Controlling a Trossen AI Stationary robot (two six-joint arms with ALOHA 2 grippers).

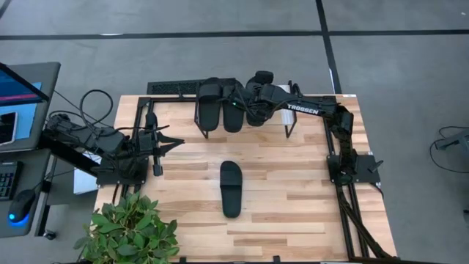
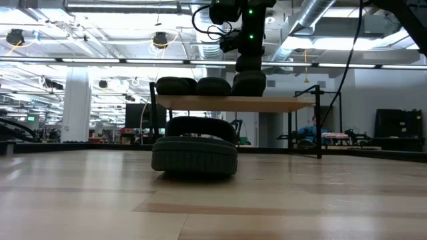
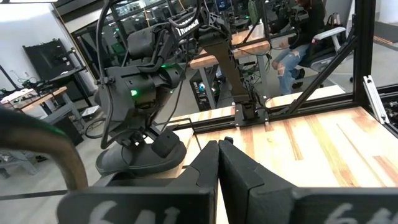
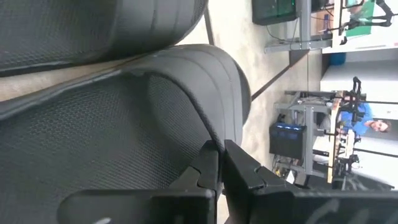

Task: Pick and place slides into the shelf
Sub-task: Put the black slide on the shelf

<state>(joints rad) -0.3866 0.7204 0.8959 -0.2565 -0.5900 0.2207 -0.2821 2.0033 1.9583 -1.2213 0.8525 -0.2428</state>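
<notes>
The shelf [image 2: 280, 103] stands at the table's far middle with three black slides side by side on its top [image 1: 209, 103] [image 1: 233, 107] [image 2: 249, 83]. My right gripper [image 4: 217, 158] is shut and slants down onto the rightmost of these, a slide [image 4: 124, 143] that rests sole-down on the shelf. Another slide [image 1: 231, 188] lies sole-down on the table's middle, seen large in the low view [image 2: 194, 150]. My left gripper [image 1: 174, 144] waits shut at the table's left, touching nothing. My right gripper's shut fingertips [image 4: 208, 155] meet the slide at the strap's edge [image 4: 202, 127], where the strap rises from the footbed. They come slanting down from the table's right side. The strap's edge is pinched between the fingers. The slide stays flat on the shelf top beside its neighbour [image 4: 93, 25].
A potted plant [image 1: 128, 231] stands at the table's near left corner. Black frame rails [image 1: 333, 147] run along the table's right and far sides. A desk with a screen [image 1: 18, 95] is left of the table. People sit in the room beyond [image 3: 292, 43].
</notes>
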